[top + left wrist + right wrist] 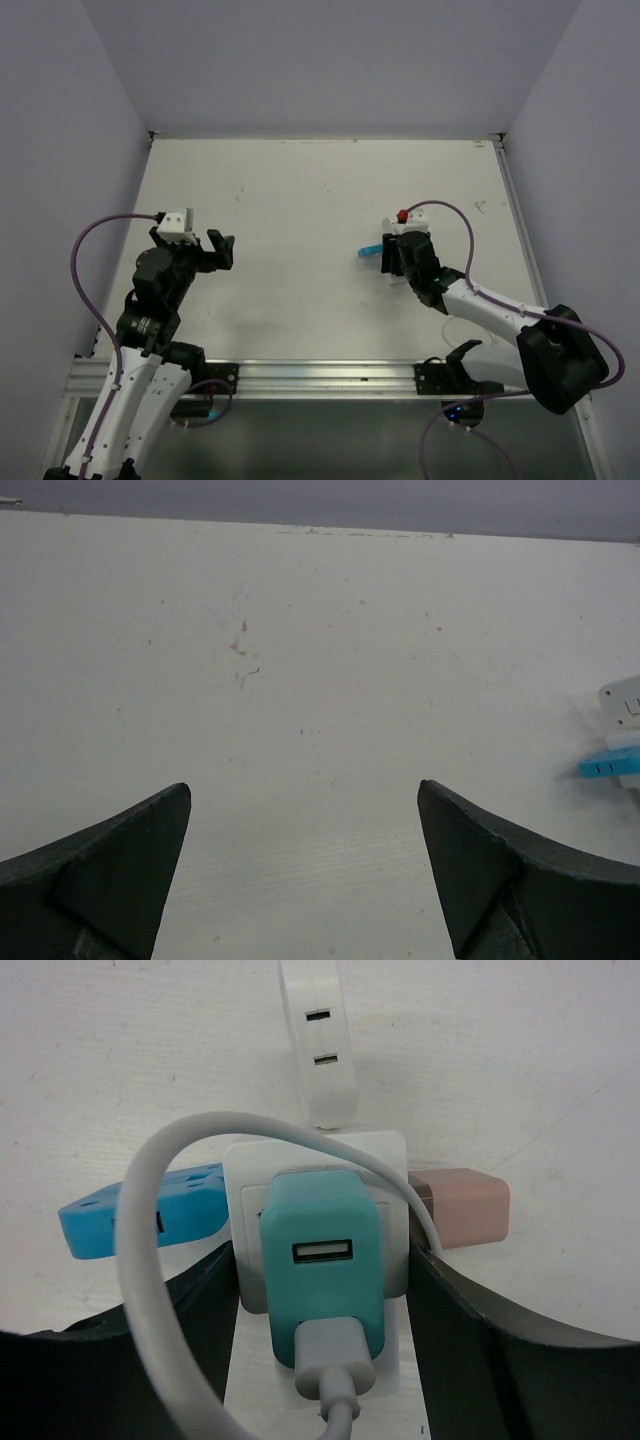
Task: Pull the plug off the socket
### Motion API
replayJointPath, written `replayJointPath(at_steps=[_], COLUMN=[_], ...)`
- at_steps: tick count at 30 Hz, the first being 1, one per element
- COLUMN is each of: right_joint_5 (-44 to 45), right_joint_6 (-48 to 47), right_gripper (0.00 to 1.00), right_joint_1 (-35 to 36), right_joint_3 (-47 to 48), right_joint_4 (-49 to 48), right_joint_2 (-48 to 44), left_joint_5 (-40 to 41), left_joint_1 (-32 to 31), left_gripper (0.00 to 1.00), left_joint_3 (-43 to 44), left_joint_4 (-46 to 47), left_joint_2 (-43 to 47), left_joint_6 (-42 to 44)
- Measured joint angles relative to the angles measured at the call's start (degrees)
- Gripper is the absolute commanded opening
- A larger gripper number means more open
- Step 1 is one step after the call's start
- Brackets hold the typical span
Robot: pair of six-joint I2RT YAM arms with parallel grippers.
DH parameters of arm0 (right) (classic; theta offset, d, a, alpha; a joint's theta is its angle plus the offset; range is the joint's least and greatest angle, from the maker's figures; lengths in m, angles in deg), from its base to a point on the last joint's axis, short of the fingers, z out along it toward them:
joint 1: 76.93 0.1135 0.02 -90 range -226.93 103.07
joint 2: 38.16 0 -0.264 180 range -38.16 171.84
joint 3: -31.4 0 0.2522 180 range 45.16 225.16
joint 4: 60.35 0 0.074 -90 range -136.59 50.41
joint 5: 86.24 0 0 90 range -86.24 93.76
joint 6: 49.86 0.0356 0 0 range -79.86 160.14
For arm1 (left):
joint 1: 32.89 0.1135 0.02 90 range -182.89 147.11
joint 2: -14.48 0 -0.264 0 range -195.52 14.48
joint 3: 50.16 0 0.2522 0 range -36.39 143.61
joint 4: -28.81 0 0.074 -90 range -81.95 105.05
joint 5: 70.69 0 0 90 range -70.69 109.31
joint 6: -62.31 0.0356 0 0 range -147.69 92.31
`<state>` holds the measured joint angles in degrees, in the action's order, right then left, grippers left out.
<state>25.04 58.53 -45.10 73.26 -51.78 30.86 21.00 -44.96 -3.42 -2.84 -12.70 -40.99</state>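
One boxy white socket (245, 1190), rounded teal plug (320, 1210)

A white tabletop (300, 190) is stretching out ahead of the left claw (303, 792), and faint brownish scuff marks (243, 652) are showing on it beyond that claw's tips, slightly to their left. Small dark specks are dotting the surface farther ahead. Past the table's far edge a pale lavender-grey back wall (330, 60) is rising, well ahead of both claws. A matching left side wall (50, 150) is standing outward of the left claw, and a right side wall (590, 120) is standing outward of the right claw (393, 258). Behind both claws a silver metal rail (320, 372) is running along the near edge. Soft, even light is falling everywhere, casting only weak shadows
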Motion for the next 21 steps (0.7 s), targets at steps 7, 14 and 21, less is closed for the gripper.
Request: replayJointPath(at_steps=[7,14,21], right_joint_5=[-0.37,-7.1,-14.82], right_joint_6=[-0.9,-4.13,-5.95], right_gripper=[0.08,0.0,0.0], right_joint_1=[0.0,0.0,0.0], right_joint_3=[0.0,0.13,3.06], right_joint_4=[0.0,4.26,9.66], right_joint_2=[-0.15,-3.39,-3.76], left_joint_5=[-0.92,-8.66,-14.05], left_joint_1=[0.0,0.0,-2.12], left_gripper=[1.0,1.0,0.99], left_joint_3=[0.0,-0.61,-1.79], left_joint_4=[0.11,2.38,4.24], left_joint_2=[-0.52,-4.07,-10.29], left_joint_6=[-0.2,-1.09,-2.86])
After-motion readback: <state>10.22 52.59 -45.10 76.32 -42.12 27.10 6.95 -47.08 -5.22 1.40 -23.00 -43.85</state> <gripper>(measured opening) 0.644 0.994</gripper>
